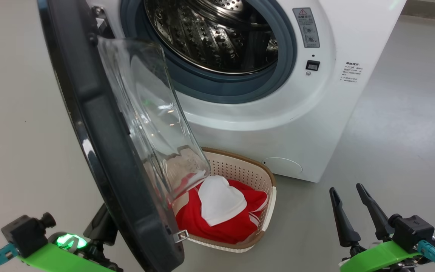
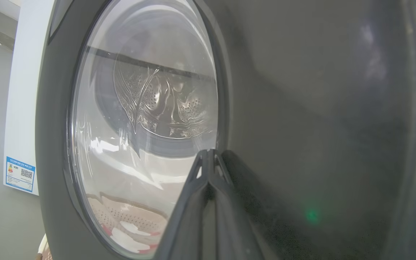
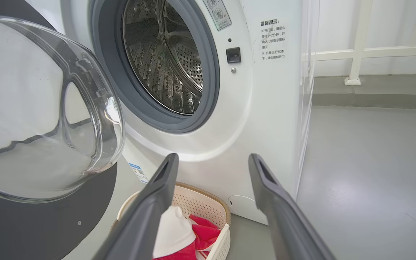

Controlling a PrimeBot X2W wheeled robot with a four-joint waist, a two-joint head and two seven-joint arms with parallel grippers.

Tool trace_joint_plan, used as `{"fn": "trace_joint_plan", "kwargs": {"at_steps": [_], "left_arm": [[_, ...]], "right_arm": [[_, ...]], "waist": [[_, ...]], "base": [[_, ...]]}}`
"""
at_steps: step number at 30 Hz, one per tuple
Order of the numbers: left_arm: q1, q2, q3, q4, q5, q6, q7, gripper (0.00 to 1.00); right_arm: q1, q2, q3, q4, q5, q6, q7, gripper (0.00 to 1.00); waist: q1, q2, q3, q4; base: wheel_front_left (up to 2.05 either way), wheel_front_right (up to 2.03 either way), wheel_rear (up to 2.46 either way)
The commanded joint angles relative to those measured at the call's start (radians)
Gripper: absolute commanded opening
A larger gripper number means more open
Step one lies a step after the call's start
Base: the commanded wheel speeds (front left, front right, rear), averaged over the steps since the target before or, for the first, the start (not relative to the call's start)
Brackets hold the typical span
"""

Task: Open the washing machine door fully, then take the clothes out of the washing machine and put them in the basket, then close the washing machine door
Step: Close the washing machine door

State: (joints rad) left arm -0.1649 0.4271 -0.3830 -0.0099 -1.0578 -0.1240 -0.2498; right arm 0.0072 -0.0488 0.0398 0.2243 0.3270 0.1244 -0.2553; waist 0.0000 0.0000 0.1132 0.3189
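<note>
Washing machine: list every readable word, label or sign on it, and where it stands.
"温馨提示:" heads the printed notice on the washing machine front; its other lines are too small.
Grey sticker on the front: warning triangle, text too small.
Blue label on the side: QR code, text blurred.

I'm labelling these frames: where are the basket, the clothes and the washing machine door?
basket [image 1: 240,172], head view, perforated back wall.
clothes [image 1: 210,232], head view, red fabric below the white panel.
washing machine door [image 1: 96,113], head view, dark inner rim.
</note>
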Motion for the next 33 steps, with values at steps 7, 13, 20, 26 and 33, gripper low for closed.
{"fn": "trace_joint_plan", "kwargs": {"at_steps": [7, 13, 20, 26, 33], "left_arm": [[-0.079, 0.023, 0.003, -0.030, -0.001, -0.007, -0.012, 0.00], [-0.125, 0.013, -0.036, -0.012, 0.006, -0.007, -0.012, 0.00], [-0.184, -0.010, -0.066, 0.020, 0.012, -0.007, -0.012, 0.00], [-0.226, -0.020, -0.077, 0.044, 0.016, -0.007, -0.012, 0.00], [-0.283, -0.029, -0.096, 0.084, 0.030, -0.007, -0.012, 0.00]], "right_arm": [[-0.049, -0.001, 0.015, -0.027, 0.014, 0.006, -0.006, 1.00], [-0.059, -0.001, 0.015, -0.028, 0.013, 0.006, -0.006, 1.00], [-0.065, -0.001, 0.015, -0.029, 0.015, 0.006, -0.006, 1.00], [-0.077, -0.001, 0.010, -0.035, 0.015, 0.006, -0.006, 1.00], [-0.091, -0.001, 0.003, -0.040, 0.015, 0.006, -0.006, 1.00]], "waist": [[0.0000, 0.0000, 0.008, -0.006], [0.0000, 0.0000, 0.015, -0.017], [0.0000, 0.0000, 0.025, -0.041], [0.0000, 0.0000, 0.046, -0.072], [0.0000, 0.0000, 0.067, -0.108]], "base": [[0.00, 0.00, 0.00], [0.00, 0.00, 0.00], [0.00, 0.00, 0.00], [0.00, 0.00, 0.00], [0.00, 0.00, 0.00]]}}
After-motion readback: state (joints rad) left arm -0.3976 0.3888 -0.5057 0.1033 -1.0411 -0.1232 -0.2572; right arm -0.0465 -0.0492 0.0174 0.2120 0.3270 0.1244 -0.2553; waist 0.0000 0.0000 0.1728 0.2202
